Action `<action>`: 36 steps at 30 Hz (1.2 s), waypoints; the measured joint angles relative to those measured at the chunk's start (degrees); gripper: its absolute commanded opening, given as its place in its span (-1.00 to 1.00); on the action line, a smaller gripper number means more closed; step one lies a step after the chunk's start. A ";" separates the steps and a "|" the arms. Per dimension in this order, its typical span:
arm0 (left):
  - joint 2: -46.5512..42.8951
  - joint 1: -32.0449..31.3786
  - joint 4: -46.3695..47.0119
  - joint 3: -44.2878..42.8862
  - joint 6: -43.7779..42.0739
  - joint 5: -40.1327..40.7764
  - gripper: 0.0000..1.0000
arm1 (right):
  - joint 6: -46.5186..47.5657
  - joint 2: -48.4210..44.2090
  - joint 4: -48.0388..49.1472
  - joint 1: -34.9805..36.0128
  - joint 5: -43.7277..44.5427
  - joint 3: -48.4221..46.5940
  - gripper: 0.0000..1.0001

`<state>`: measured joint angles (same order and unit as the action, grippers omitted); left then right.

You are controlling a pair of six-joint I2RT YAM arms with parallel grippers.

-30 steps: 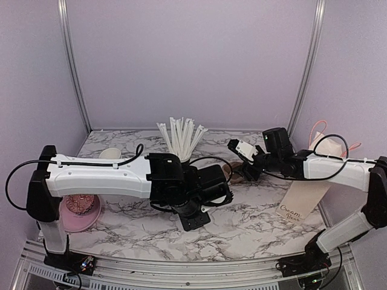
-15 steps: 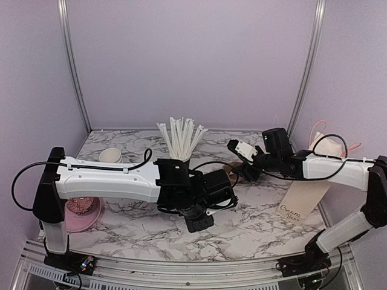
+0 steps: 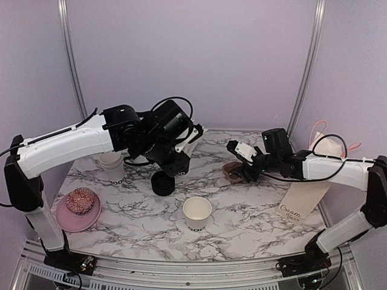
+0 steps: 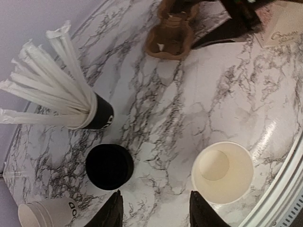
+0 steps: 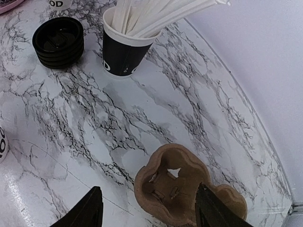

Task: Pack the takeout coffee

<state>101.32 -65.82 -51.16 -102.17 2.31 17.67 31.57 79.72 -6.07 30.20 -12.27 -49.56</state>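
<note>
Catches the left gripper (image 4: 156, 213) poised high with fingers spread and nothing between them, looking down on a stack of black lids (image 4: 109, 166). Puts the right gripper (image 5: 149, 210), also spread and empty, low over a brown cup carrier (image 5: 184, 165) well to the right of that stack; contact with it impossible to tell. Shows no lidded coffee anywhere: only one open white paper cup (image 3: 197, 211), empty inside, standing nearer the arm bases and right of the stack, plus a nested column of spare cups (image 3: 113, 168) just left of the stack. Likely handles as featherweight: thin paper wall, easy to dent or tip, stiffest at the rolled rim, so best taken gently around the mid-body. Suggests glossy, rigid round plastic for the lids, apt to cling together, best pinched at one edge. Reads the carrier as rough moulded pulp with lobed wells. Leaves a black cup of paper-wrapped straws (image 4: 99, 116) just beside the stack, on a veined marble-print tabletop (image 3: 254, 223).
</note>
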 measured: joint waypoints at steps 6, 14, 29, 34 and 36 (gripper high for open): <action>4.39 10.86 -0.20 0.35 2.71 -0.17 -0.06 | 0.09 0.00 -0.04 0.00 -0.44 0.13 0.28; 17.27 12.00 -0.68 0.22 4.04 -0.52 -0.12 | 0.24 -0.24 -0.11 0.00 -0.68 0.70 0.28; 21.86 13.27 -0.85 -1.33 4.63 1.66 -0.34 | 0.92 -0.48 -0.13 0.00 -0.72 0.87 0.28; 21.94 13.77 -0.85 -1.33 4.59 0.76 -0.45 | 1.22 -0.48 -0.15 0.00 -0.72 0.87 0.28; 22.12 13.92 -0.85 -1.33 4.68 0.57 -0.47 | 1.25 -0.48 -0.15 0.00 -0.70 0.87 0.28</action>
<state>123.44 -51.90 -52.01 -103.50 6.98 18.24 32.82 79.24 -6.22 30.20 -12.97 -48.69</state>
